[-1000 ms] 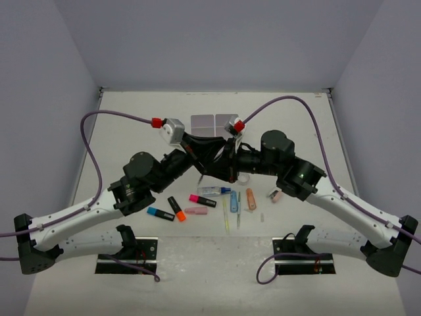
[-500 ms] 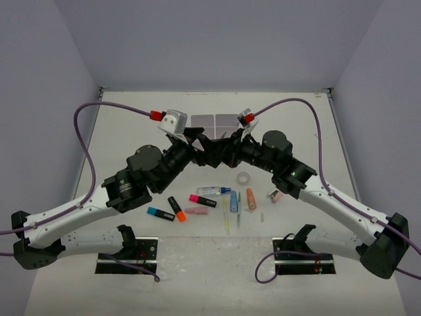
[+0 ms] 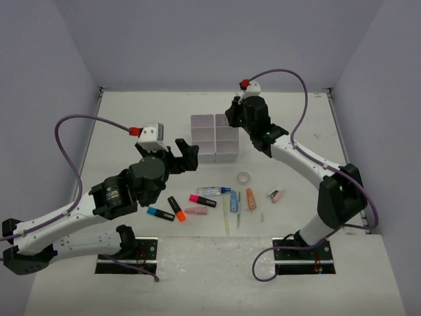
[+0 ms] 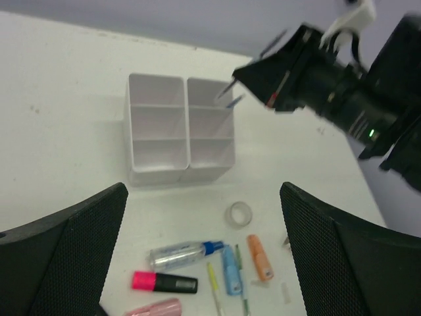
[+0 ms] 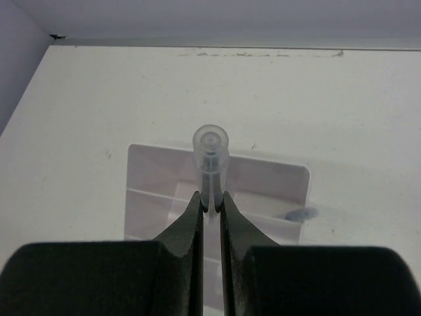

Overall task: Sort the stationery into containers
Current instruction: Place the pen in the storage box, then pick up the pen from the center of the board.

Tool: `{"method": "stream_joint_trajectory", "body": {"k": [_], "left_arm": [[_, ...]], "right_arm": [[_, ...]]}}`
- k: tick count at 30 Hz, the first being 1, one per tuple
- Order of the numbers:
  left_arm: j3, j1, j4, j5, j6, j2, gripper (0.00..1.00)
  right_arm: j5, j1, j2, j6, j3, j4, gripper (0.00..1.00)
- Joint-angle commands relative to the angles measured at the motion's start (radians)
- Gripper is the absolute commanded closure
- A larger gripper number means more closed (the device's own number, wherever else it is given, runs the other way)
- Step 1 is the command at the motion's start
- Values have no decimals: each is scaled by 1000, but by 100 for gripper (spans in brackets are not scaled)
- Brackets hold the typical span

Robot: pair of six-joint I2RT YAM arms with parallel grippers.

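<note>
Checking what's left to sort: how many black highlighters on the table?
3. The blue-tipped one and orange-tipped one lie together on the left, with the pink-tipped one just right of them. The tray walls could hide more.

A plain white table (image 3: pixel 131 112) stands boxed in by a pale grey back wall (image 3: pixel 217 39) and side walls to the left (image 3: pixel 39 99) and right (image 3: pixel 388 99). Faint dark scuffs (image 5: pixel 263 54) run along the table's far edge. A small dark fleck (image 5: pixel 59 37), perhaps a chip, sits at its far left corner.
</note>
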Motion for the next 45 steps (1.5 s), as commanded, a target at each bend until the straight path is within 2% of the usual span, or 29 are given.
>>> {"method": "stream_joint_trajectory", "body": {"k": [1,7,11,12,16,18,23,26,28,31,34,37,39,43,45], "left_arm": [[-106,-1,-126,-3,-135,-71,0],[-167,-1,-176,52,-164,-104,0],[-191,-1,-185,63,-171,-121,0],[-195,-1,-189,61,-173,-122,0],[-199,-1,-198,61,-176,-122,0],[-199,-1,-213,61,-191,-109,0],[-174,-1,-282,88,-313,9,0],[-172,-15,-276,177,-418,124,0],[-154,-81,-276,170,-498,207,0],[-87,-193,-310,134,-649,354,0],[-15,-231,-373,141,-756,505,1],[118,-243,-446,168,-830,678,9],[238,-254,-540,199,-876,831,22],[382,-278,-673,224,-940,990,34],[391,-283,-670,238,-946,1018,36]], "right_arm": [[93,-15,126,-54,144,21,100],[103,-18,232,-69,217,9,96],[99,-18,247,-53,190,25,92],[97,-18,245,-49,181,33,88],[90,-18,238,-47,150,40,48],[94,-18,228,-46,143,36,39],[89,-18,95,-50,95,16,38],[105,-19,-91,-30,45,-69,41],[123,-22,-201,-17,51,-243,43],[151,-31,-347,9,66,-512,39],[150,-63,-493,32,-1,-651,39],[136,-121,-636,57,-109,-716,38],[148,-150,-717,80,-161,-779,38],[116,-155,-764,94,-204,-821,39],[109,-156,-762,97,-209,-827,40]]}}
